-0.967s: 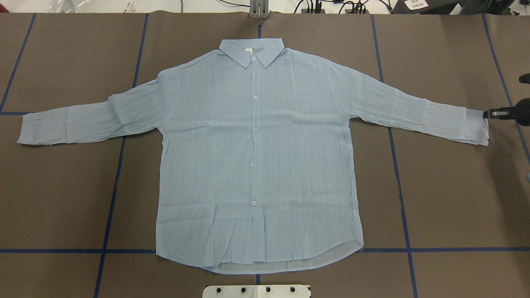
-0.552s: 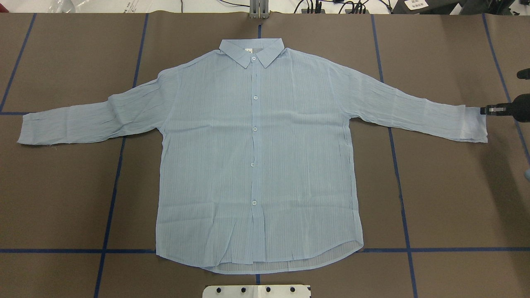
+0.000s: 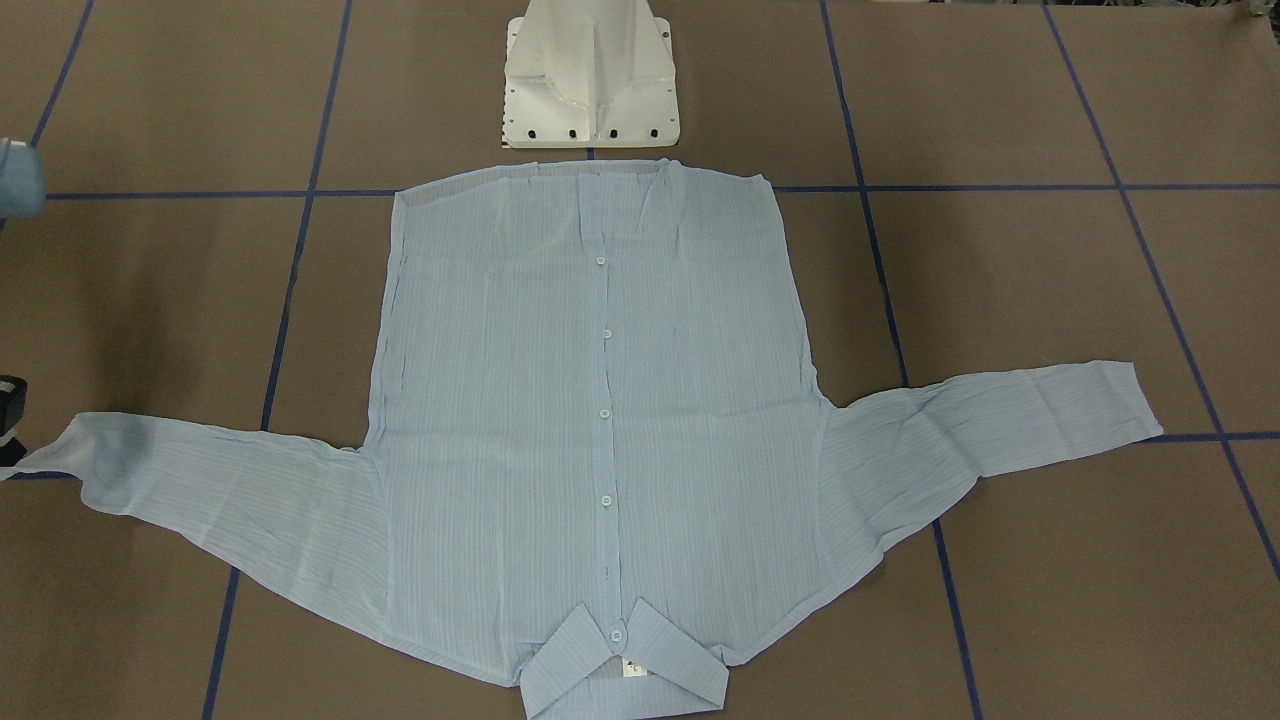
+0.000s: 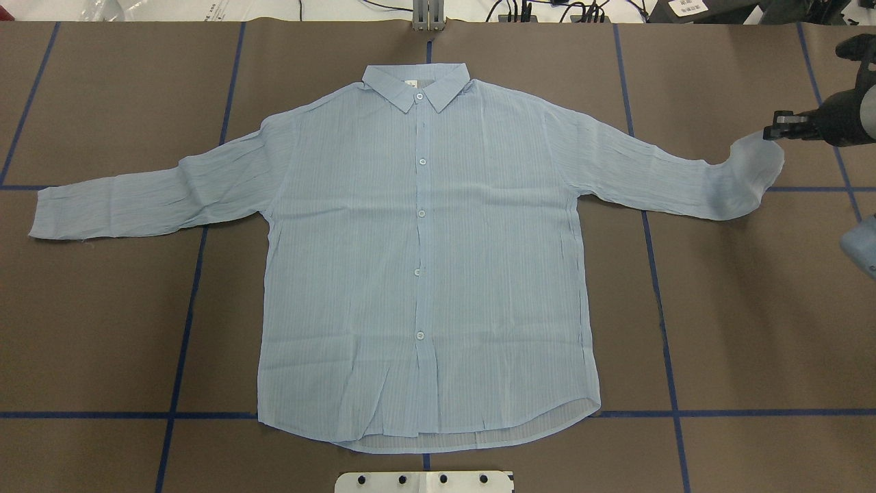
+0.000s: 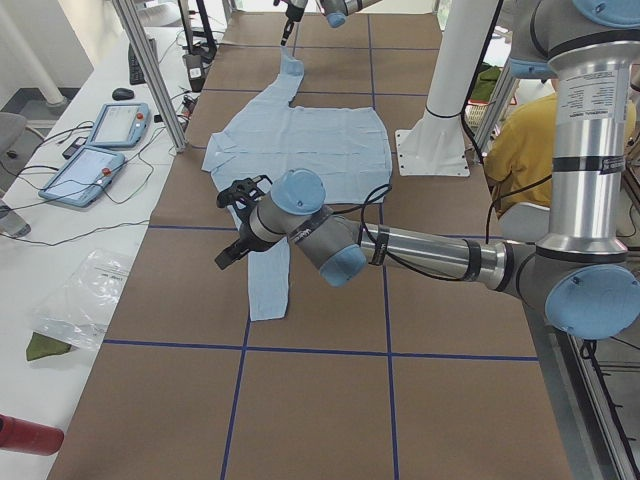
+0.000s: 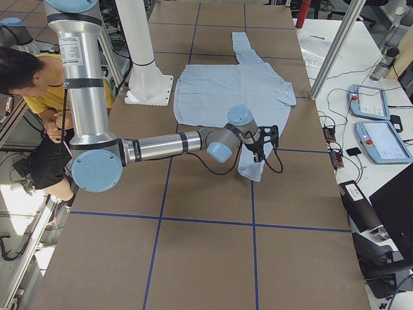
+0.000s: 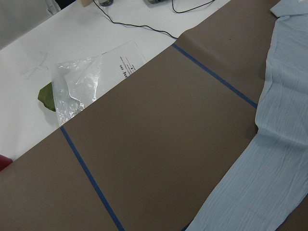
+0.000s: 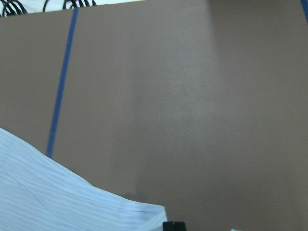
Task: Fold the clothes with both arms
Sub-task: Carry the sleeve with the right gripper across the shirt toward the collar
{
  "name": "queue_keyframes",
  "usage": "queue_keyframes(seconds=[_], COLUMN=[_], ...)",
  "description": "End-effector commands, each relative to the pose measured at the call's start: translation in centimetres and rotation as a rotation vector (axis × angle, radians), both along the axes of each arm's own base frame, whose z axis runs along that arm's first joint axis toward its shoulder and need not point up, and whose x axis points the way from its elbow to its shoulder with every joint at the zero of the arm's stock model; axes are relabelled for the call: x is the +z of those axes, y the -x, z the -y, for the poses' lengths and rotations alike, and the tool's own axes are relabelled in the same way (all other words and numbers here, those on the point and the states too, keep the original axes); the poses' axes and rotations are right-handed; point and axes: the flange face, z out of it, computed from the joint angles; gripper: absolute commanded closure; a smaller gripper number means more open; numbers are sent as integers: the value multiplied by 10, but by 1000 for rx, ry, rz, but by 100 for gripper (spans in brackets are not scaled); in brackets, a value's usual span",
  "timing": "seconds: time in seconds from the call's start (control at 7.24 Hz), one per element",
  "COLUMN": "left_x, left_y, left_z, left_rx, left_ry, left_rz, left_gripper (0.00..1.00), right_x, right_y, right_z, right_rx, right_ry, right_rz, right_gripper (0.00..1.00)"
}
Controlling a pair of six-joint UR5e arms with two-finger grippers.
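Note:
The pale blue striped shirt (image 4: pixel 421 260) lies spread flat, buttons up, with its collar at the table's far side. My right gripper (image 4: pixel 775 131) is shut on the cuff of the shirt's left sleeve (image 4: pixel 749 168) and holds it curled up off the table. From the exterior right view the cuff (image 6: pixel 251 165) hangs below that gripper (image 6: pixel 264 139). The right sleeve (image 4: pixel 137 198) lies flat and straight. My left gripper (image 5: pixel 235 225) hovers above that sleeve (image 5: pixel 268 285), seen only from the side, so I cannot tell whether it is open or shut.
The white pedestal base (image 3: pixel 590 80) stands at the shirt's hem side. Blue tape lines cross the brown table cover (image 4: pixel 753 329). A side table holds teach pendants (image 5: pixel 100 140) and a plastic bag (image 7: pixel 82 82). A person in yellow (image 6: pixel 45 77) sits behind the robot.
My right gripper has risen and moved toward the table's far side and slightly inward, lifting the left cuff, which lay flat before. The rest of the shirt has not moved.

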Motion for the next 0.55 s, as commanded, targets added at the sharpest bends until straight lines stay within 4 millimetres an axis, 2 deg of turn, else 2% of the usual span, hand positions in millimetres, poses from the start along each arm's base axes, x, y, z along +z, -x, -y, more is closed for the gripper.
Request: queue_keyframes(seconds=[0.0,0.14,0.41], left_x=[0,3,6], left_y=[0,0,0], left_z=[0,1,1], left_rx=[0,0,0], left_ry=[1,7,11], left_rz=[0,0,0], left_gripper=[0,0,0], right_x=[-136,-189,-277], right_y=[64,112,182], right_z=[14,19,12], right_rx=[91,141,230], right_ry=[81,116,162], right_rz=[50,53,50], right_gripper=[100,100,100])
